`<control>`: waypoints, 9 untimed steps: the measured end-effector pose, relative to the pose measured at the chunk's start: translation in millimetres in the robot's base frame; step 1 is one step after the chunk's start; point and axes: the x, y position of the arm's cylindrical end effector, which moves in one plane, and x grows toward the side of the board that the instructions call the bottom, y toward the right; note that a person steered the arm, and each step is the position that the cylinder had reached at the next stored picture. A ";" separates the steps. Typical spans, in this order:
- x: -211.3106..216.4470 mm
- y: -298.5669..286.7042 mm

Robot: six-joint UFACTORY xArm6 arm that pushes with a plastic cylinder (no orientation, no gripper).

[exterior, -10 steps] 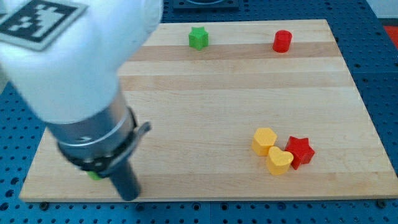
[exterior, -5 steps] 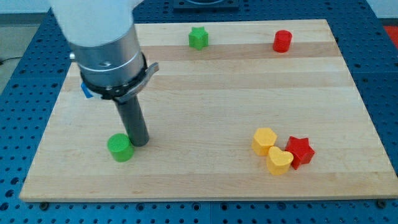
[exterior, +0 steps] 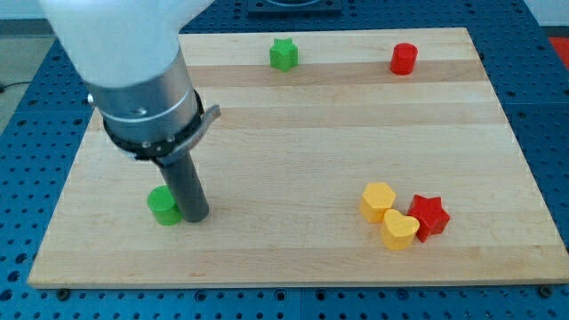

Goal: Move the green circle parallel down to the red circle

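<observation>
My tip (exterior: 195, 216) was seen set down on the table (exterior: 293, 142) near the view's lower left, touching the right side of the green circle (exterior: 163, 205), which was partly hidden by the rod. No claw was fitted, so no claw state could be told, and the red circle (exterior: 403, 59) was found far off at the view's upper right, with a green star (exterior: 284, 54) along the top edge. A yellow hexagon (exterior: 378, 201), a yellow heart (exterior: 399, 230) and a red star (exterior: 429, 216) were seen clustered, touching, at the lower right.
</observation>
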 end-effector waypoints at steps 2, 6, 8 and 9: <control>50.2 -48.1; -40.9 6.7; -43.4 70.3; -43.4 88.7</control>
